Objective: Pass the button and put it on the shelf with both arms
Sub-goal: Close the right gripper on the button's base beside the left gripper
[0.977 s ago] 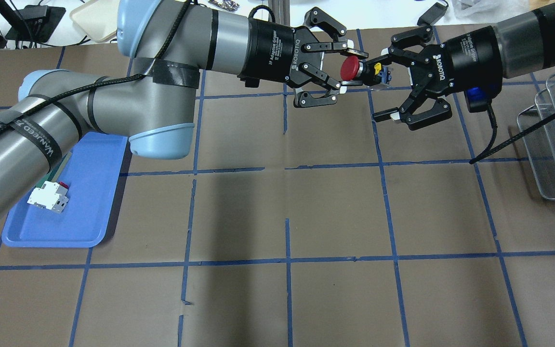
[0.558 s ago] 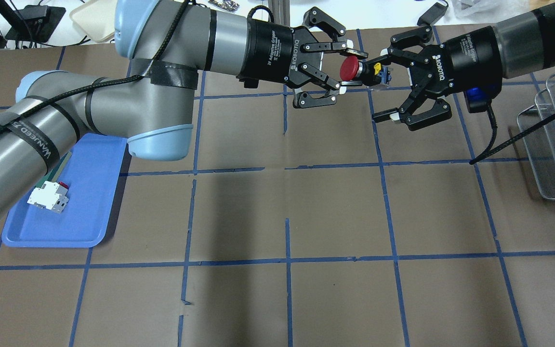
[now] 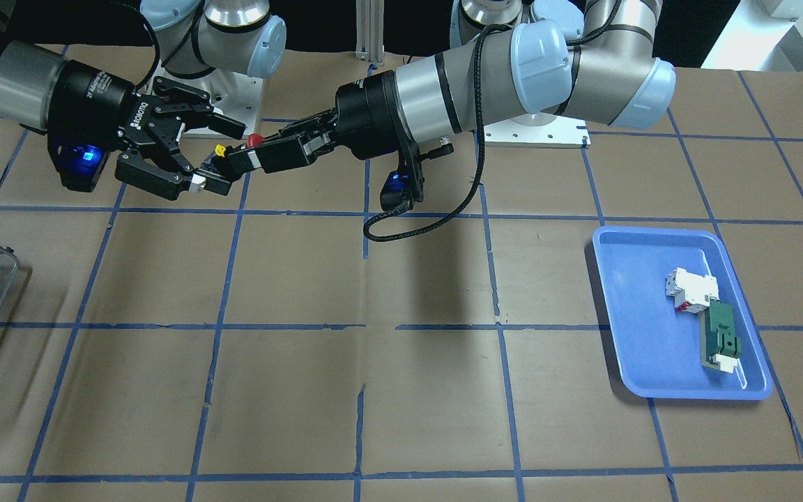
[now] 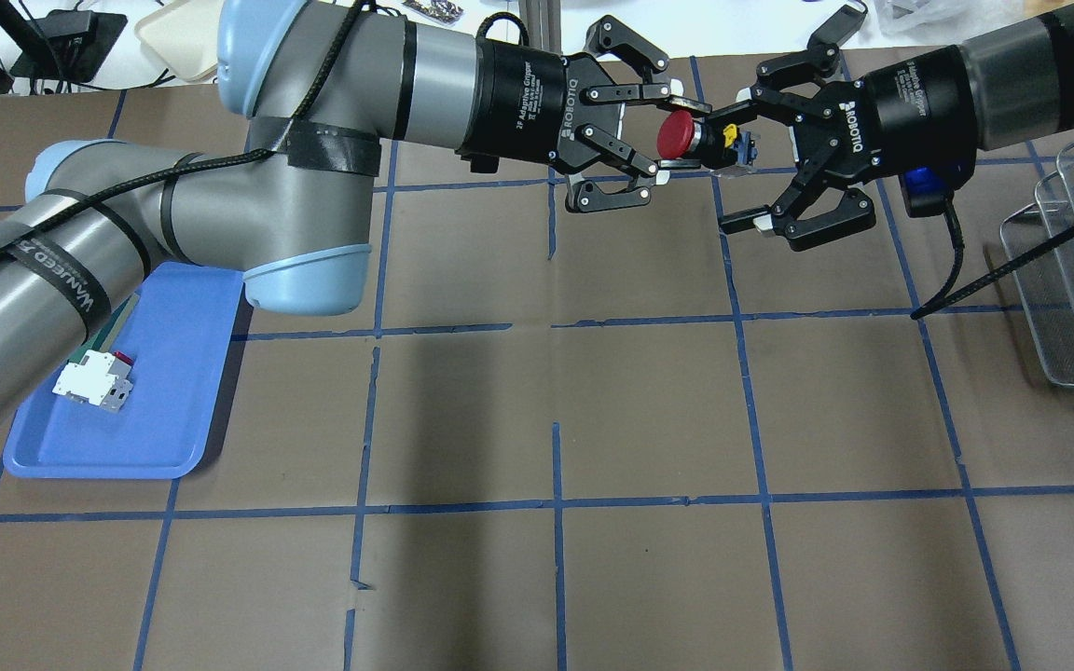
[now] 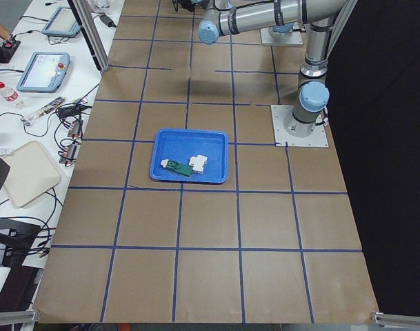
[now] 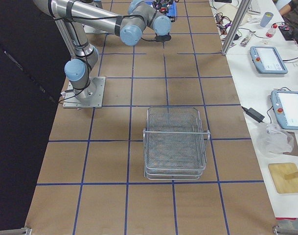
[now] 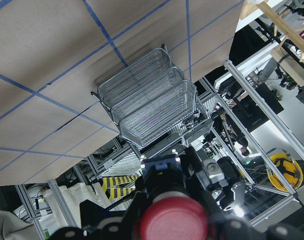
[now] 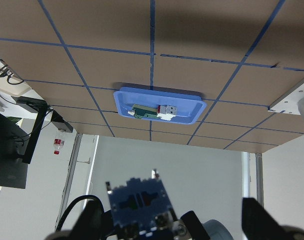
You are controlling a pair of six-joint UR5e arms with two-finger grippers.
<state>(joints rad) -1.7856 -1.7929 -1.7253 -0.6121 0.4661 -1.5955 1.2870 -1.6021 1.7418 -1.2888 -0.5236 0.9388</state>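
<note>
the left gripper [image 4: 670, 130], lettered "robotiq 2f adaptive gripper", clasps the button [image 4: 679, 136] by its red cap above the table [image 4: 649, 401]. the right gripper [image 4: 742, 157] (also marked "robotiq") gapes around its rear end.

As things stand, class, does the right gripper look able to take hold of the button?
Probably yes. The right gripper is open and straddles the rear end of the button, which juts free of the left gripper holding the red cap. Nothing seems to lie between.
</note>
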